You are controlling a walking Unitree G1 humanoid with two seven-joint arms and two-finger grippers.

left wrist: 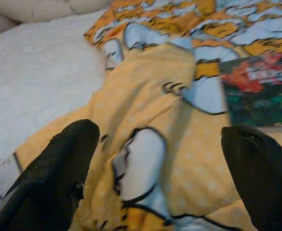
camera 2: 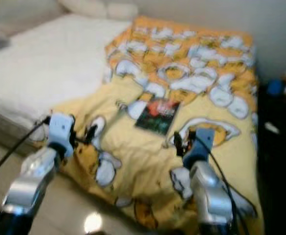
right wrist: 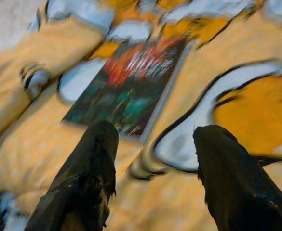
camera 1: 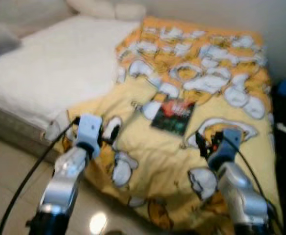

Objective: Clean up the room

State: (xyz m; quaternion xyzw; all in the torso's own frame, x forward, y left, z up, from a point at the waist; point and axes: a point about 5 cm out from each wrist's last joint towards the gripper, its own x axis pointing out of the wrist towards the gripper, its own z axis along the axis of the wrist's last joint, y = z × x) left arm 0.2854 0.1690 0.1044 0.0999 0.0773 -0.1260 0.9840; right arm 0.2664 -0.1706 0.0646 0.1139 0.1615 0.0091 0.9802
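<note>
While both arms reach over foot edge of bed [camera 1: 45,73], dark rectangular book with red-and-green cover [camera 1: 173,116] lies flat on rumpled yellow cartoon-print blanket [camera 1: 191,63], mid-bed, nearer foot edge. Left end effector [left wrist: 162,173] hovers over blanket near foot corner, fingers [left wrist: 54,173] spread wide, nothing between them. Right end effector [right wrist: 153,168] hangs just short of book, fingers [right wrist: 90,168] wide apart, empty. White fuzzy cover [camera 1: 50,63] spans bed's left side; pale pillows [camera 1: 106,9] at head edge. Tiled floor [camera 1: 6,176] below.
</note>
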